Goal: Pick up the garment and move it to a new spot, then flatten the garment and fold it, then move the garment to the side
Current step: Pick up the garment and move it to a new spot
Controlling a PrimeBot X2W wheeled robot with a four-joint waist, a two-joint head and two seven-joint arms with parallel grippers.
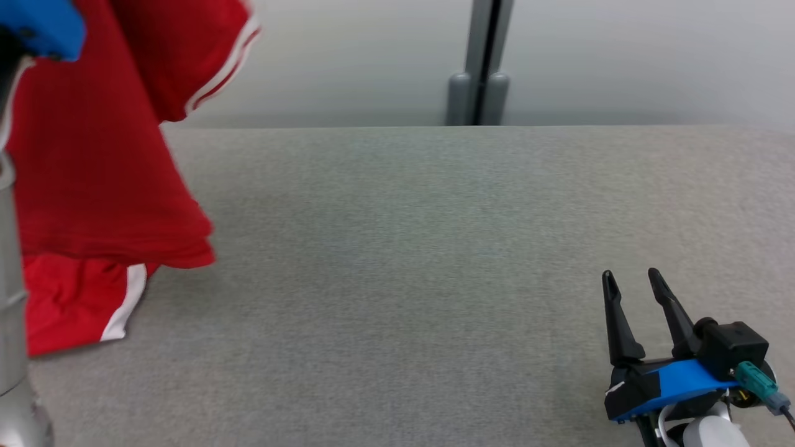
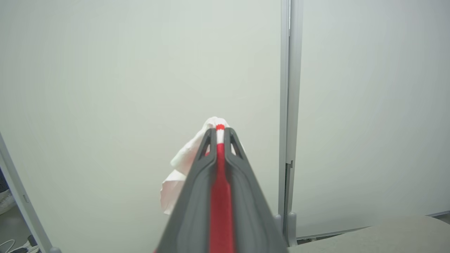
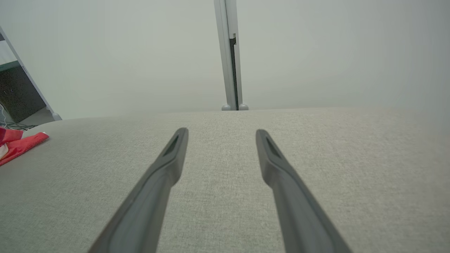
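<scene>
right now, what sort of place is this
Likely a lab or test bay: a grey cloth-covered table, plain pale partition panels joined at a grey post, and the left gripper holding a red garment.

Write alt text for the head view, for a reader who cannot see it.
A red garment with white stripes hangs lifted at the left, its lower end above red cloth on the grey table. The right gripper rests open and empty at the lower right.

A grey fabric-covered table (image 1: 397, 279) spreads across the head view. At 12 o'clock a grey post (image 1: 481, 62) (two rounded feet at its base) divides the pale wall panels (image 1: 621, 56).
</scene>
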